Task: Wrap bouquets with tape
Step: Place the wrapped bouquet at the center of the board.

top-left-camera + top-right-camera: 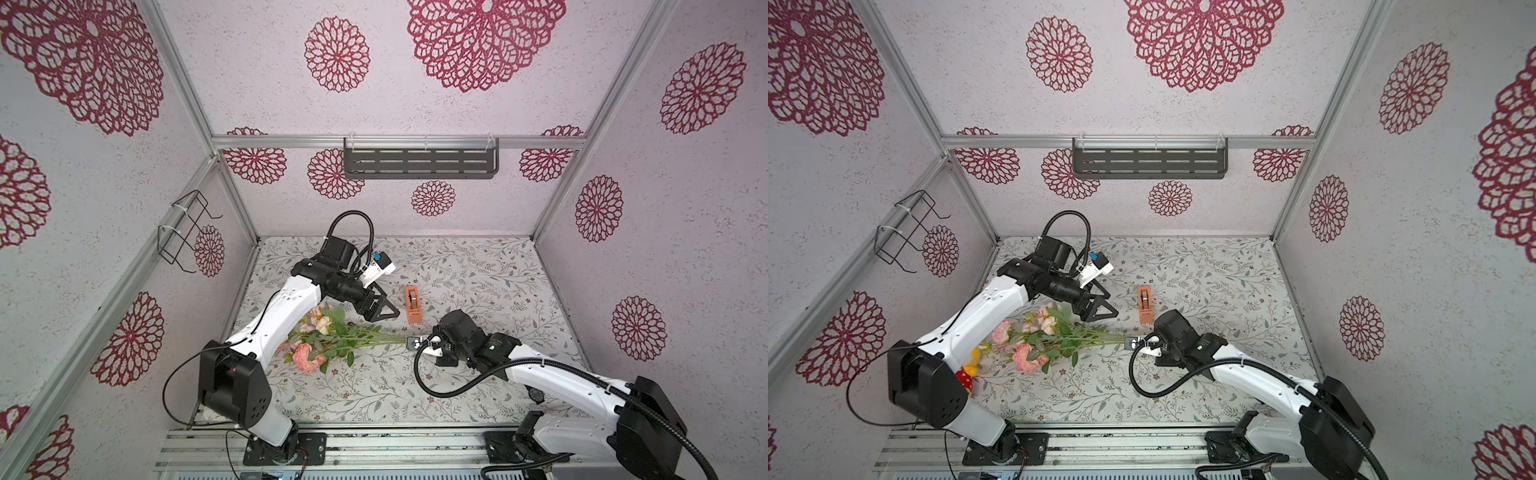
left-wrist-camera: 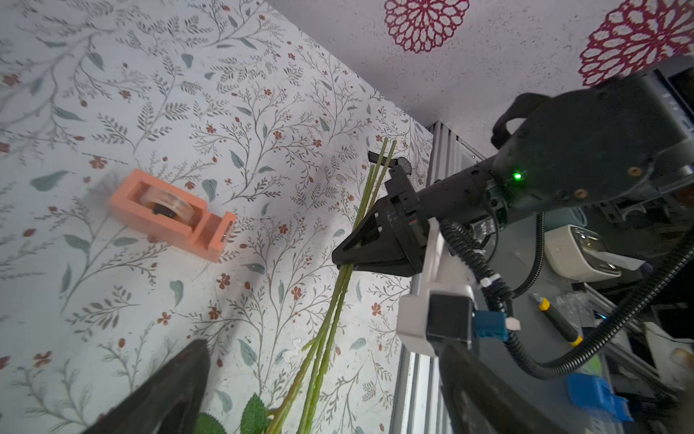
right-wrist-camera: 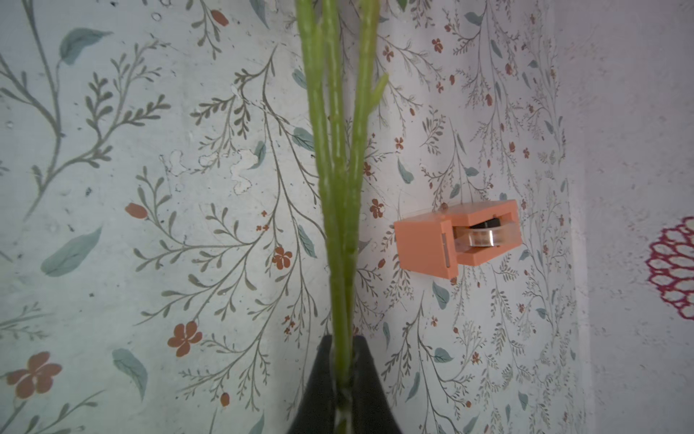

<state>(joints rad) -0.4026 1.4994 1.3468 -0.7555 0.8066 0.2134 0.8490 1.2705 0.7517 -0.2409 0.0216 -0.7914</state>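
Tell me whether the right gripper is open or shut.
Shut. The right gripper pinches the bouquet stems between closed jaws.

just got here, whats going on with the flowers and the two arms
The right end effector is shut on the stem ends of the bouquet, whose pink and peach blooms lie toward the left arm on the patterned table. The left end effector is open and empty, hovering close to the orange tape dispenser, which sits untouched on the table. No tape shows on the stems yet.
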